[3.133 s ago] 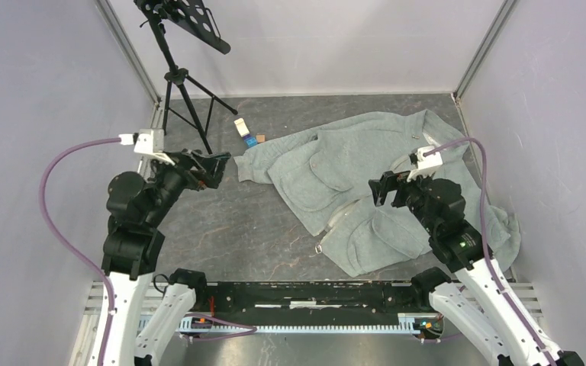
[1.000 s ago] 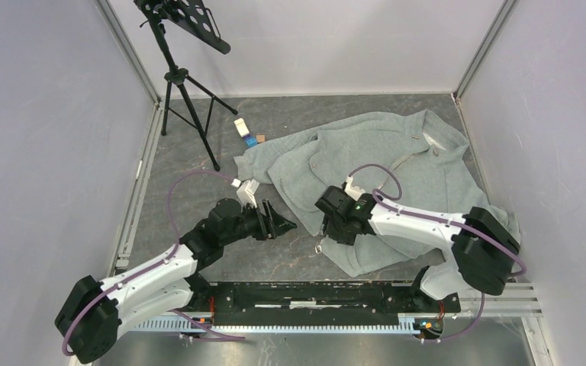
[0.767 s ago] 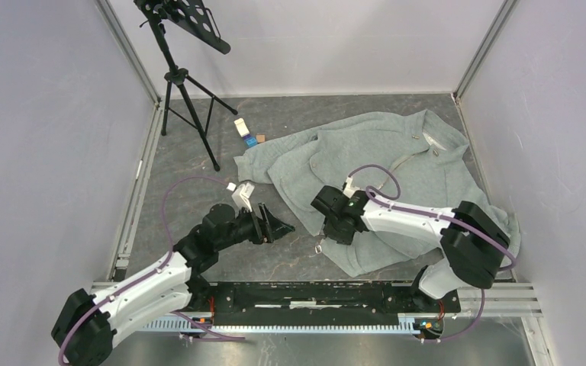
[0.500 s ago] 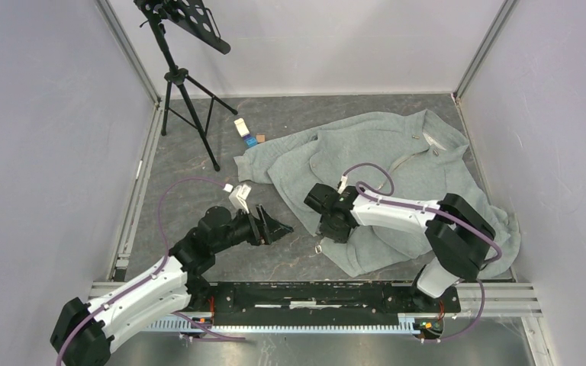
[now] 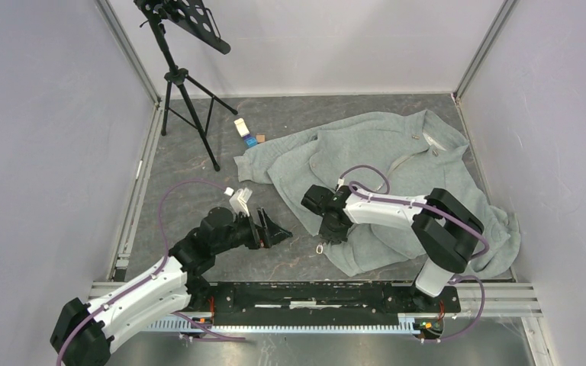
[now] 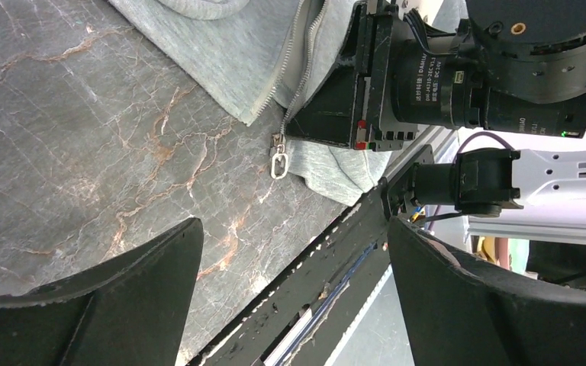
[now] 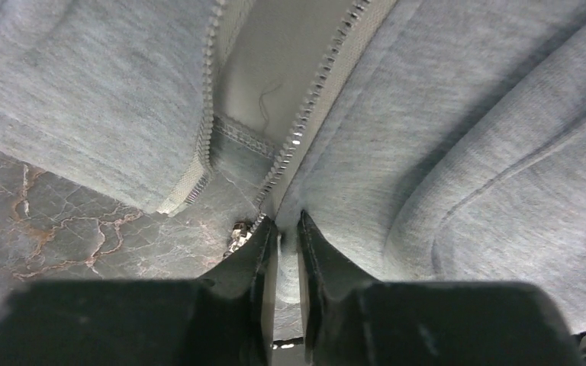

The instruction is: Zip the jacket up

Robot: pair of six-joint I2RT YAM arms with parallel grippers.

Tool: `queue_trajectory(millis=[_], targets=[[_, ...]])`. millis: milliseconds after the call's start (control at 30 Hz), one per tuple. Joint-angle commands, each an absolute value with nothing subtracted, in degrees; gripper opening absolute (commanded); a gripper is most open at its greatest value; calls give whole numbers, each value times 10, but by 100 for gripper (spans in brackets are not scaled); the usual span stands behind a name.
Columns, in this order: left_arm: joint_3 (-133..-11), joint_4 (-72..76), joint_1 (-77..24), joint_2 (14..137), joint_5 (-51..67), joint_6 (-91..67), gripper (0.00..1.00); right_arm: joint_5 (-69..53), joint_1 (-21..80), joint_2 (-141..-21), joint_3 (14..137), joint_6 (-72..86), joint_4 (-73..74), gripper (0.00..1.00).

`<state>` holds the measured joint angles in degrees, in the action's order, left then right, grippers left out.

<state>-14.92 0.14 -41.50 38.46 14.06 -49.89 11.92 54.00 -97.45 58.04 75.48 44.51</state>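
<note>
The grey-green fleece jacket (image 5: pixel 404 156) lies spread over the right half of the table, its front unzipped. The two pale zipper rows (image 7: pixel 317 84) run apart. A metal zipper slider with a ring pull (image 5: pixel 320 248) lies on the table at the hem's bottom corner. My right gripper (image 5: pixel 330 232) is down at that corner, jaws shut on the jacket's front edge (image 7: pixel 288 221), just right of the slider (image 7: pixel 238 233). My left gripper (image 5: pixel 278 231) hovers low to the left of the slider (image 6: pixel 278 162), open wide with nothing between its fingers (image 6: pixel 294 229).
A black tripod stand (image 5: pixel 187 88) stands at the back left. Small white and blue items (image 5: pixel 245 131) lie near the jacket's sleeve. The black rail (image 5: pixel 313 293) runs along the near edge. Walls close in both sides.
My right gripper slid left and down to the hem corner and closed on the fabric edge. My left gripper stayed open and moved towards the near side and the middle.
</note>
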Motion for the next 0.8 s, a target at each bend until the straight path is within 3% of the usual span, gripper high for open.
queue_trajectory(millis=[0, 200, 333, 600, 767], targets=[[-165, 11, -416, 389, 146, -501, 96, 106, 544, -964, 555, 752, 397, 13], [-171, 87, -416, 457, 198, -539, 97, 144, 543, -897, 529, 733, 406, 1], [-158, 187, -416, 528, 232, -587, 94, 129, 532, -837, 473, 686, 347, 0], [-172, 344, -417, 687, 296, -645, 84, 45, 526, -633, 248, 434, -63, 0], [-178, 425, -419, 734, 308, -671, 83, 38, 526, -569, 172, 276, -178, 0]])
